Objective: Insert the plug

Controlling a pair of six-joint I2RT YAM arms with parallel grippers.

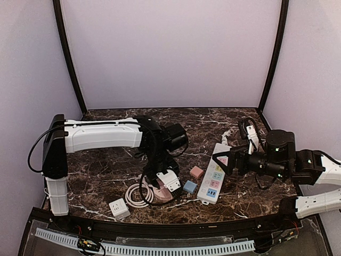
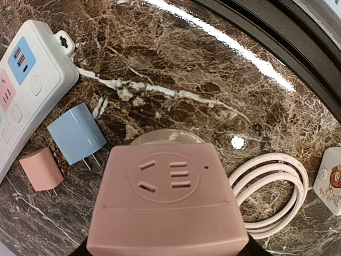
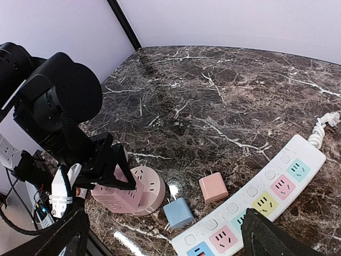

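My left gripper (image 1: 160, 182) is shut on a pink cube plug (image 2: 165, 202) with socket slots on its faces. The cube is tilted and rests against a round pink socket base (image 3: 153, 186) near the table's front; the base (image 2: 168, 137) peeks out behind the cube. The cube's own pins are hidden. The black left fingers (image 3: 109, 165) clamp the cube's sides. My right gripper (image 1: 233, 160) hangs open over the white power strip (image 1: 213, 173), with nothing between its fingers (image 3: 269, 237).
A small blue plug (image 1: 189, 186) and a small pink plug (image 1: 196, 172) lie between the base and the strip. A coiled white cable (image 1: 136, 196) and a white adapter (image 1: 119, 208) sit at the front left. The strip's cord (image 1: 250, 130) curls behind the right arm.
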